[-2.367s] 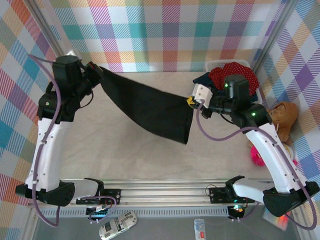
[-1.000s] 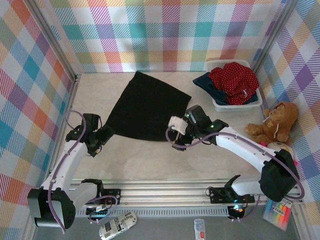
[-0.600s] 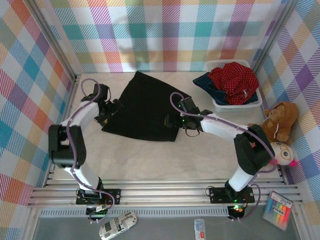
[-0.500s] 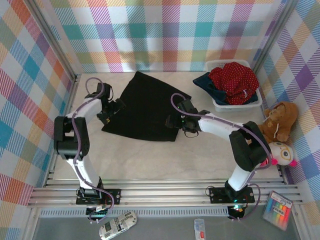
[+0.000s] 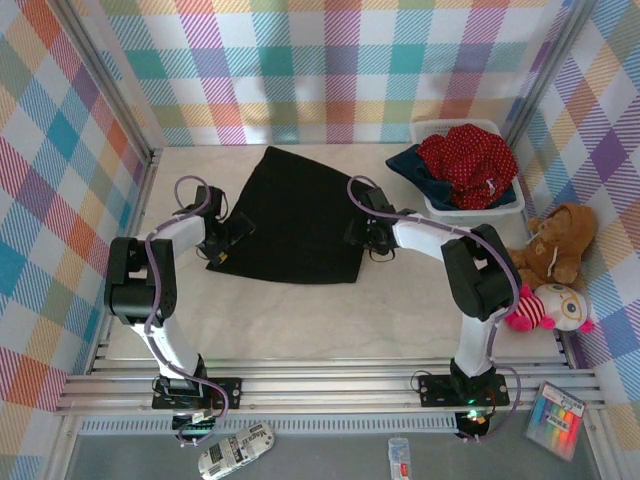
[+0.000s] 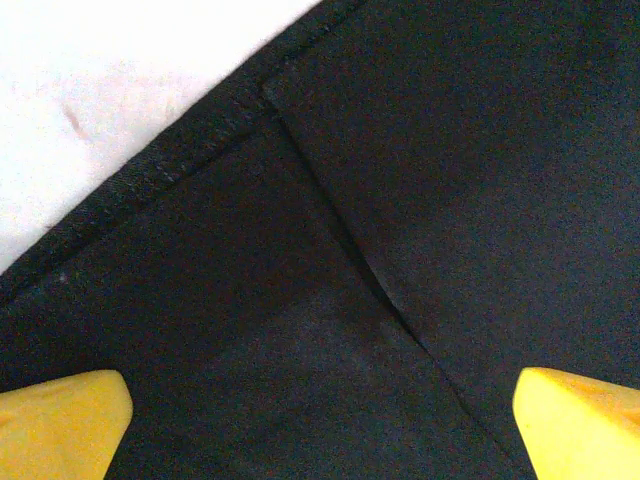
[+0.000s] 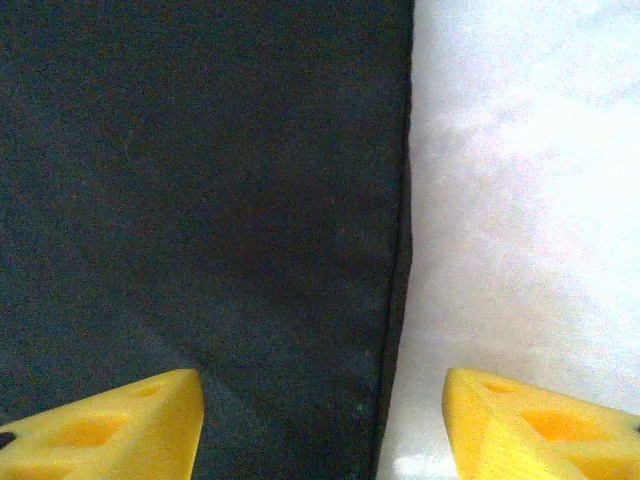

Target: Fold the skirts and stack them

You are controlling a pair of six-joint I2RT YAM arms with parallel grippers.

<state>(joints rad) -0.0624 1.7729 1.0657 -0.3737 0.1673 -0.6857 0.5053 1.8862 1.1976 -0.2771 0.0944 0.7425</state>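
Observation:
A black skirt (image 5: 290,215) lies spread flat on the table's middle. My left gripper (image 5: 222,243) sits low over its near-left corner; in the left wrist view the gripper (image 6: 320,430) is open, yellow fingertips (image 6: 60,425) wide apart over the black skirt (image 6: 420,170), where a fold line and hem show. My right gripper (image 5: 366,235) is at the skirt's right edge. In the right wrist view this gripper (image 7: 320,425) is open, astride the hem of the black skirt (image 7: 200,200). A red dotted skirt (image 5: 468,158) and a dark blue one (image 5: 410,165) lie heaped in the basket.
The white mesh basket (image 5: 475,210) stands at the back right. A brown teddy bear (image 5: 560,240) and a pink-and-white plush (image 5: 548,305) lie by the right wall. Bare table (image 5: 300,320) stretches between the skirt and the front rail.
The black skirt, held up between both grippers earlier, now lies flat. Both grippers have moved down and toward the front. A pink-and-white plush has come into view beside the bear.

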